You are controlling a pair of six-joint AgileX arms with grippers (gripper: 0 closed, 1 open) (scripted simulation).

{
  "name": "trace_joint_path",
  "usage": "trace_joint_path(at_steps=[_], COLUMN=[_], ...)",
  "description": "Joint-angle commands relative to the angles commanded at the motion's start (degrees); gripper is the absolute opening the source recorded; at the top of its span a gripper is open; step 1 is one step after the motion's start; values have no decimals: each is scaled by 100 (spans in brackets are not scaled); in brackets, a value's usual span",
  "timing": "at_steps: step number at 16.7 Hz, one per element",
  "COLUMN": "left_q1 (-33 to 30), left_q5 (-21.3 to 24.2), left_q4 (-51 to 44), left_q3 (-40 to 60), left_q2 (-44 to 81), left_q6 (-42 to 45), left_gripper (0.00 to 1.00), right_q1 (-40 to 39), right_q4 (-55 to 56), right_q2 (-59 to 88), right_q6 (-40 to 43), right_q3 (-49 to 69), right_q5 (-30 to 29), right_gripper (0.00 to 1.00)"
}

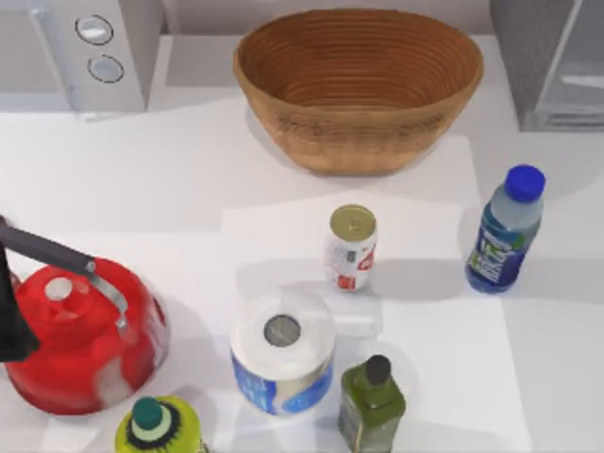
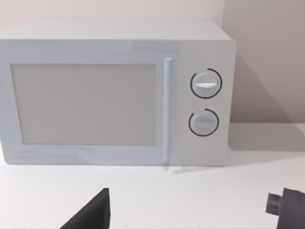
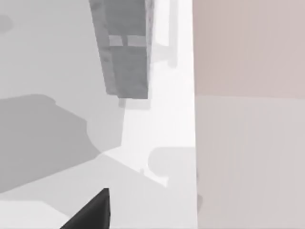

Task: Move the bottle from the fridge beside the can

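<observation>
Near edge, left to right: red kettle (image 1: 80, 335), yellow-green bottle with teal cap (image 1: 159, 429), white-and-blue paper roll (image 1: 282, 351), dark green bottle (image 1: 372, 404). Left arm shows as a dark shape at the left edge over the kettle; its tool faces the white microwave (image 2: 114, 93) at far left, and I cannot tell whether that tool is released or clenched. Mid-bench: can (image 1: 351, 246), upright. Far centre: wicker basket (image 1: 359, 85). Right of the can, with bare bench (image 1: 189, 179) between them: bottle (image 1: 507, 230), upright, blue cap up, nothing gripping it. Far right corner: fridge (image 1: 552, 61), partly in view. Right tool's state likewise cannot be told; its wrist view looks along the fridge (image 3: 125, 47) and the bench edge.

Judgement: bottle already stands out of the fridge, on the can's right but not close beside it. Step in hand looks like placement done or nearly so. If closer is wanted, next move calls for the right tool to grasp the body below the cap and shift it left, stopping short of the can.
</observation>
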State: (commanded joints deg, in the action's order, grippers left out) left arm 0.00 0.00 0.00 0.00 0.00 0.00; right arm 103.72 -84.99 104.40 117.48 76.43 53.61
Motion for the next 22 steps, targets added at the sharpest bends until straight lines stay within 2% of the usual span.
trace_joint_path(at_steps=[4,8,11,19,22], left_q1=[0,0,0,0,0], left_q5=[0,0,0,0,0], left_q4=[0,0,0,0,0], left_q3=[0,0,0,0,0], left_q2=[0,0,0,0,0], left_q6=[0,0,0,0,0], left_gripper=[100,100,100,100,100], right_q1=[-69,-629,-1381,-3824,-4560], right_q4=[64,817,1813,5101,6092], right_q2=[-10,22,47,90,92], right_q6=[-76,-918,-2142,-6319,-7409], right_q3=[-19,-32,-54,-128,-150], right_q5=[-13,-108,-265,-780,-929], right_gripper=[100,100,100,100,100])
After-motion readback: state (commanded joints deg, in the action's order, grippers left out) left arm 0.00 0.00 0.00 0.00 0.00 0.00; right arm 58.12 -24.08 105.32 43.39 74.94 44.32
